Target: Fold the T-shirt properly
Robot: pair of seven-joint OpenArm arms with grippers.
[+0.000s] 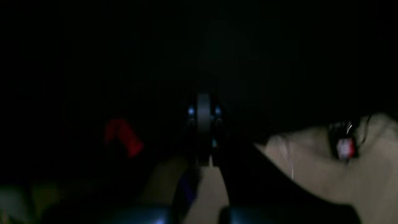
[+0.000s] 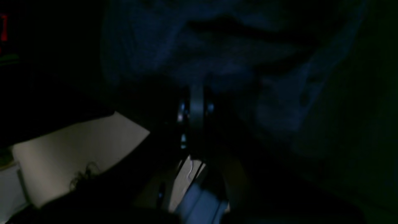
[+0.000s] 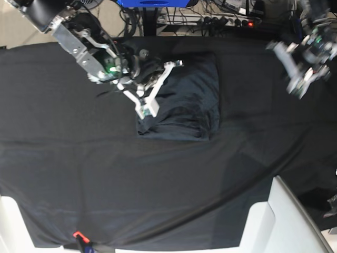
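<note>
The T-shirt lies folded into a compact dark rectangle in the middle back of the black-covered table. My right gripper is shut, its white fingers together over the shirt's left edge. The right wrist view is very dark and shows bluish shirt folds just ahead of the gripper. My left gripper is shut and empty, raised over the table's back right, well apart from the shirt and blurred. The left wrist view is almost black and shows no shirt.
The black cloth covers the whole table. White furniture stands at the front right corner and more at the front left. Cables and a power strip lie behind the table. A small red thing sits at the front edge.
</note>
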